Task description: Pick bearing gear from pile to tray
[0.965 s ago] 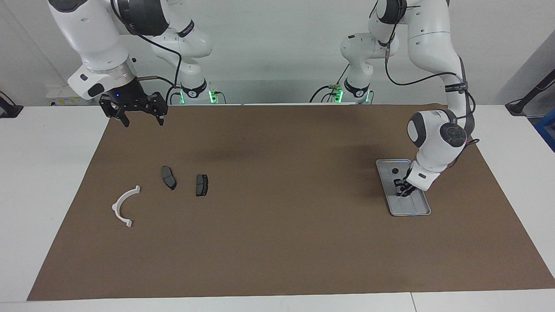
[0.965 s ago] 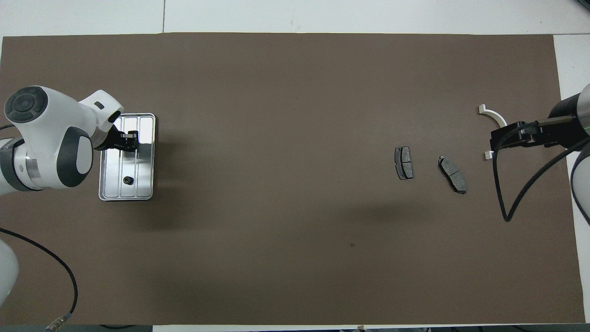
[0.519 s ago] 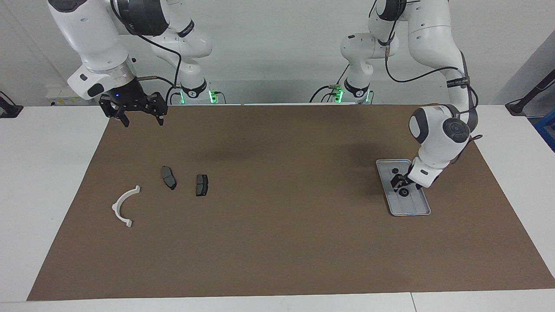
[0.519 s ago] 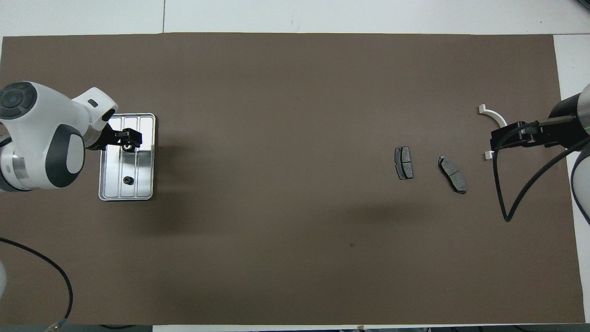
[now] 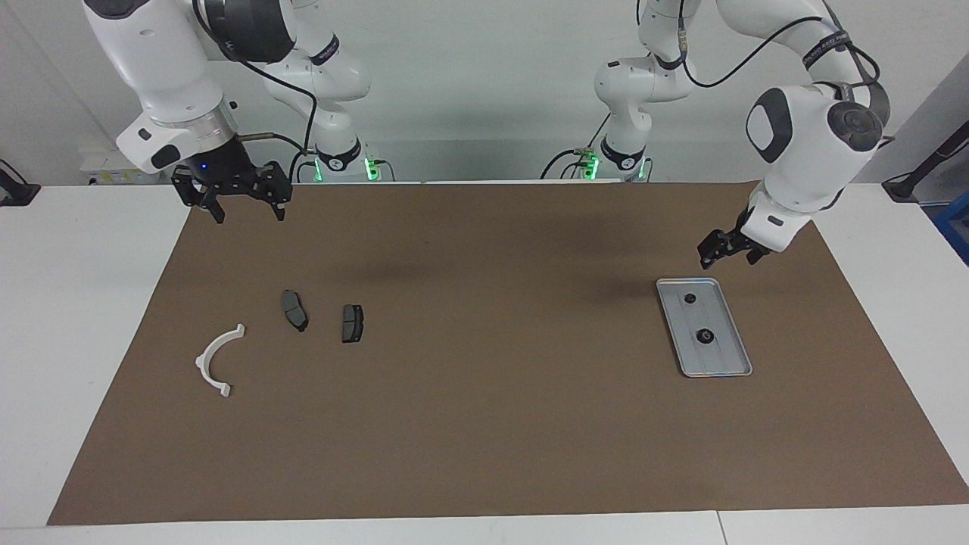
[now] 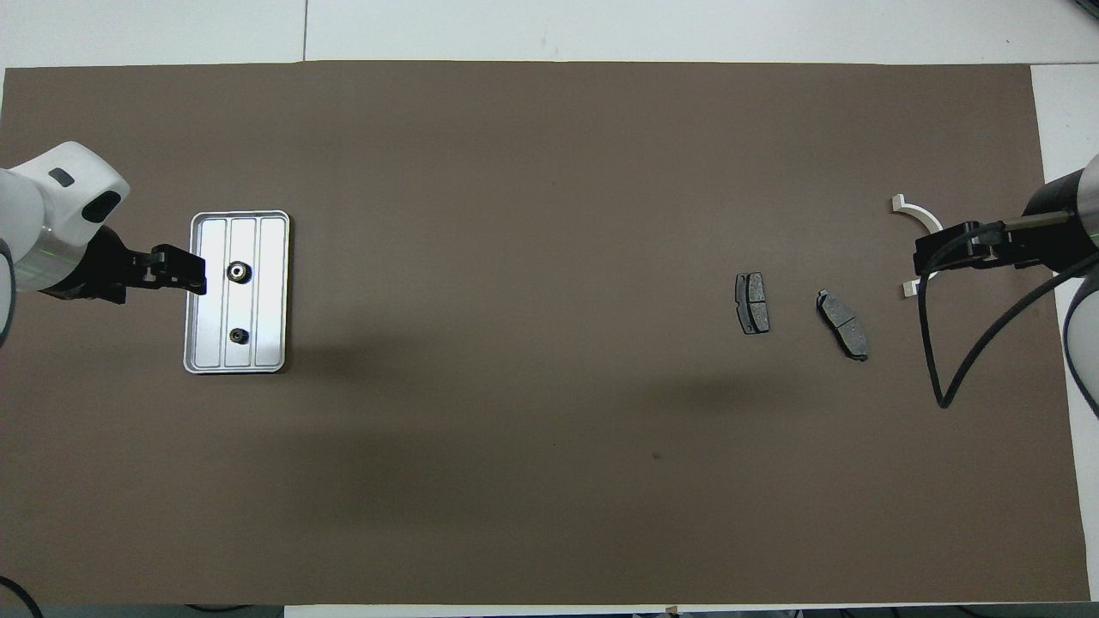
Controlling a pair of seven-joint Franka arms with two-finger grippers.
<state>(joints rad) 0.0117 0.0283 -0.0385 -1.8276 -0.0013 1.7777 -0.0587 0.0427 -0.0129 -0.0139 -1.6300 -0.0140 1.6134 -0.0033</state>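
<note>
The silver tray lies on the brown mat toward the left arm's end and also shows in the overhead view. Two small black round bearing gears lie in it, one farther from the robots than the other. My left gripper is open and empty, raised in the air beside the tray. The pile toward the right arm's end holds a white half-ring bracket and two dark brake pads. My right gripper waits open, high above the mat.
The brown mat covers most of the white table. In the overhead view the right gripper hides part of the bracket, and the brake pads lie beside it. The right arm's black cable hangs in a loop.
My left gripper was down in the tray with a bearing gear. It has let the gear go in the tray and risen up and away. The right arm has not moved.
</note>
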